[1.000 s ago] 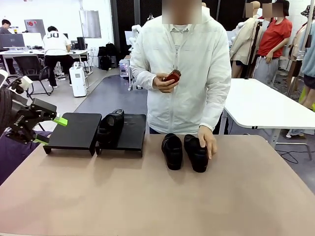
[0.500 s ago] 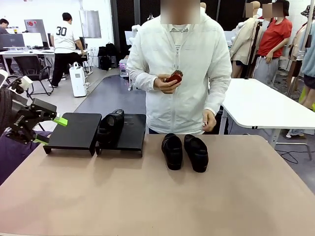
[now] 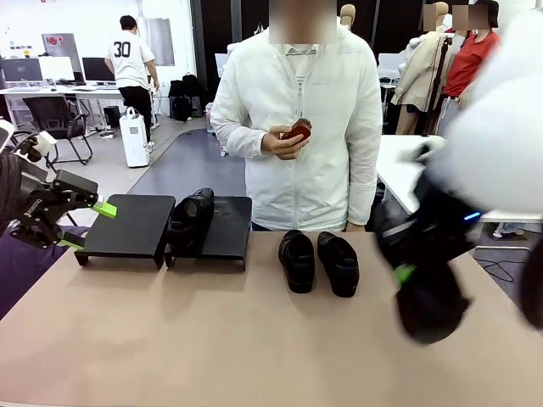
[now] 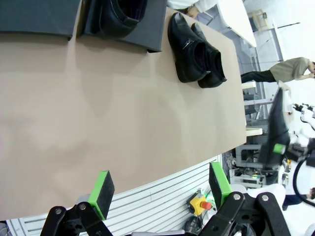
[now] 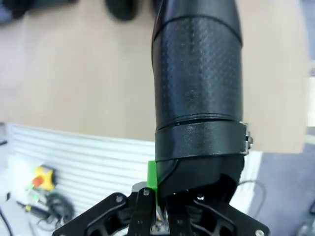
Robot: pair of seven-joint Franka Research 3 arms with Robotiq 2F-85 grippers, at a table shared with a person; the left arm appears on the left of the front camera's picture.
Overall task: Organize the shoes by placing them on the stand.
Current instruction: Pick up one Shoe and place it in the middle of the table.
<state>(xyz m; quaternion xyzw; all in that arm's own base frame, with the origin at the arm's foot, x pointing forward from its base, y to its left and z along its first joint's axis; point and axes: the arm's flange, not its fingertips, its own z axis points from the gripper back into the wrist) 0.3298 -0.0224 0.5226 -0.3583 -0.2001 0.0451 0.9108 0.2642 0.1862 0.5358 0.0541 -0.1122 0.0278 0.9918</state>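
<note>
Two black stands (image 3: 127,222) sit side by side at the table's far left. One black shoe (image 3: 191,220) rests on the right-hand stand (image 3: 231,227). A pair of shoes (image 3: 318,261) lies on the table in front of the person. My left gripper (image 3: 87,226) is open and holds nothing, off the table's left edge beside the left stand. My right gripper (image 3: 405,271) is blurred at the right, above the table, shut on a black shoe (image 3: 434,307). The right wrist view shows that shoe (image 5: 197,73) rising from the right gripper (image 5: 160,191). In the left wrist view the left gripper (image 4: 161,183) is open, far from the pair (image 4: 194,49).
A person in a white jacket (image 3: 297,127) stands at the far side and holds a small red object (image 3: 297,131) at chest height. A white table (image 3: 407,174) stands behind at the right. The brown tabletop (image 3: 212,339) is bare in front.
My right arm has swung into view from the right with a shoe in its gripper. The person's hand left the right shoe of the pair. My left gripper stayed still.
</note>
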